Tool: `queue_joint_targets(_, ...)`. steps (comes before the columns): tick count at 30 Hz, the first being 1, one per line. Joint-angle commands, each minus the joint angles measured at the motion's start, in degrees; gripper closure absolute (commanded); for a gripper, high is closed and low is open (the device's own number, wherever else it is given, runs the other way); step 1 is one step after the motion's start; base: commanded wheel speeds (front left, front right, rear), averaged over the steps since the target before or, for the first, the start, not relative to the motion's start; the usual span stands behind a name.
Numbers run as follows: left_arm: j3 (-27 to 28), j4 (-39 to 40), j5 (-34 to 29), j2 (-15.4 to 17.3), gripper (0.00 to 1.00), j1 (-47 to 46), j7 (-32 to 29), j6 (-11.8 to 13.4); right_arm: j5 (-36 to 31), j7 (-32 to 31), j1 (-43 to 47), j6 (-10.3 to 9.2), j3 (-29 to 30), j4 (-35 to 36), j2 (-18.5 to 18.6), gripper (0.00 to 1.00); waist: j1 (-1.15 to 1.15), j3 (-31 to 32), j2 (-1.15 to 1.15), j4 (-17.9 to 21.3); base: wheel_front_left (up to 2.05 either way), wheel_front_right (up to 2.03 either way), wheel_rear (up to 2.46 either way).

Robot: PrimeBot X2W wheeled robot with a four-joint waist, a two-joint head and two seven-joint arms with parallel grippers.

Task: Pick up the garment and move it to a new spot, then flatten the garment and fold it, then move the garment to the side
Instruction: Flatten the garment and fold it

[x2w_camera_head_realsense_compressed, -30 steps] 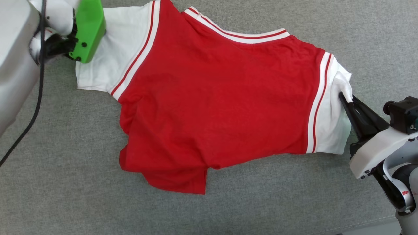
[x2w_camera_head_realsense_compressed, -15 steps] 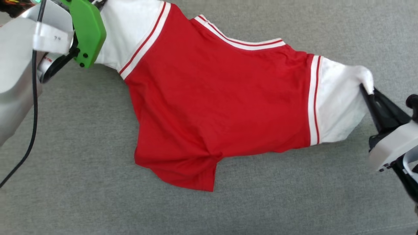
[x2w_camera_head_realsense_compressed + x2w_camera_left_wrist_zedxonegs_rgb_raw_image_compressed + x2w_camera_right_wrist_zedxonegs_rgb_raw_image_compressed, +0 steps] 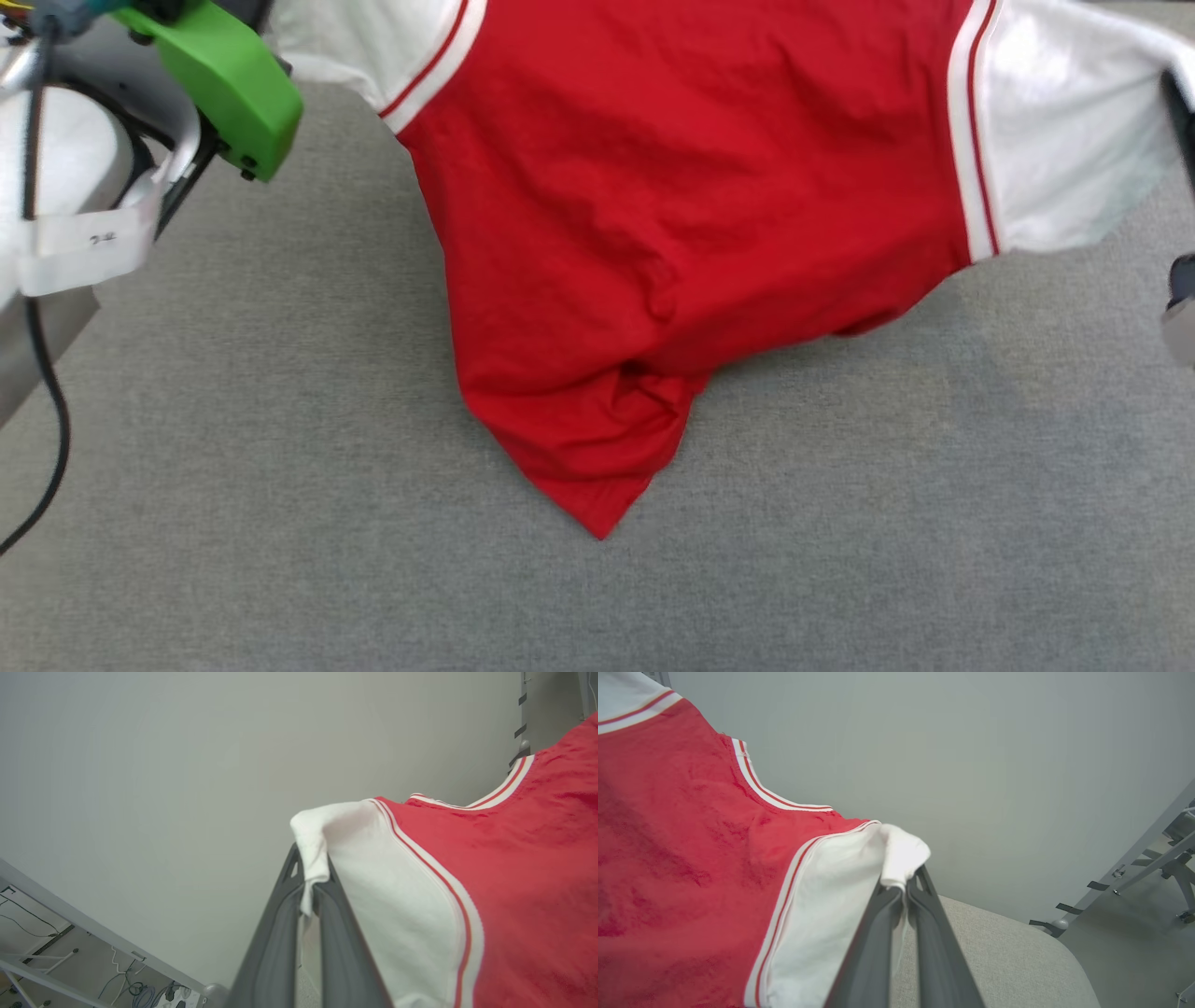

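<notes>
The garment (image 3: 681, 205), a red jersey with white sleeves and striped trim, hangs stretched between my two arms above the grey surface. Its bunched lower corner (image 3: 602, 523) points down to the surface; I cannot tell whether it touches. My left gripper (image 3: 312, 882) is shut on the bunched edge of one white sleeve (image 3: 397, 896). In the same way, my right gripper (image 3: 903, 884) is shut on the other white sleeve (image 3: 831, 914). In the head view the green part of my left arm (image 3: 224, 84) is at the upper left. A dark finger of my right gripper (image 3: 1182, 112) is at the right edge.
A grey fabric surface (image 3: 280, 467) spreads under the garment, and its rounded corner (image 3: 1017, 952) lies beyond my right gripper. A black cable (image 3: 42, 411) hangs along my left arm. A pale wall stands behind, with metal frame legs (image 3: 1157, 868) and floor cables (image 3: 140, 991) off the surface.
The garment lay spread on the surface and now hangs lifted by both sleeves. Both arms have risen, and the right one has moved outward. Its lower part has come off the surface and gathered into a point.
</notes>
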State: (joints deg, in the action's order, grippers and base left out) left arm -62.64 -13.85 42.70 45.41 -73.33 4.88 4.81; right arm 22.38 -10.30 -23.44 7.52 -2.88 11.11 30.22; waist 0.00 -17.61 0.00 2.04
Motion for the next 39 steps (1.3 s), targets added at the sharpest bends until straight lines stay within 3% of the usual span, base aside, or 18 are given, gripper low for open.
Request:
queue_joint_targets(1,0.9,1.5,-0.2,1.1,1.0,0.1,0.5,1.3,0.3,0.5,-2.2,-0.03,0.1,0.4,0.3,1.0,0.0,2.6,0.0,-2.1,0.0,0.0,0.0)
queue_joint_targets(7,3.5,6.1,-0.2,3.7,1.0,-2.3,0.1,3.7,2.7,-0.2,-10.9,-0.03,-1.7,-1.1,1.5,1.0,0.0,2.7,0.0,-2.7,0.0,0.0,0.0)
queue_joint_targets(13,5.3,5.6,-0.1,2.0,1.0,-6.9,-0.2,3.5,5.6,-1.5,-23.4,-0.03,-5.8,-6.9,2.4,1.0,0.0,-0.7,0.0,-3.1,0.0,0.0,0.0)
queue_joint_targets(20,7.4,-3.3,-1.6,-3.1,1.0,-17.7,0.3,0.6,4.7,-1.9,-43.5,-0.03,-12.1,-19.6,3.6,1.0,0.0,-8.6,0.0,-3.1,0.0,0.0,0.0)
queue_joint_targets(28,10.0,-16.4,-4.1,-9.0,1.0,-32.0,3.6,-2.1,1.0,1.9,-65.9,-0.03,-16.3,-34.9,3.4,1.0,0.0,-15.3,0.0,-2.5,0.0,0.0,0.0)
queue_joint_targets(39,11.9,-29.5,-5.6,-13.2,1.0,-43.2,8.4,-5.5,-2.6,9.1,-85.0,-0.03,-21.0,-49.9,0.3,1.0,0.0,-19.3,0.0,-2.0,0.0,0.0,0.0)
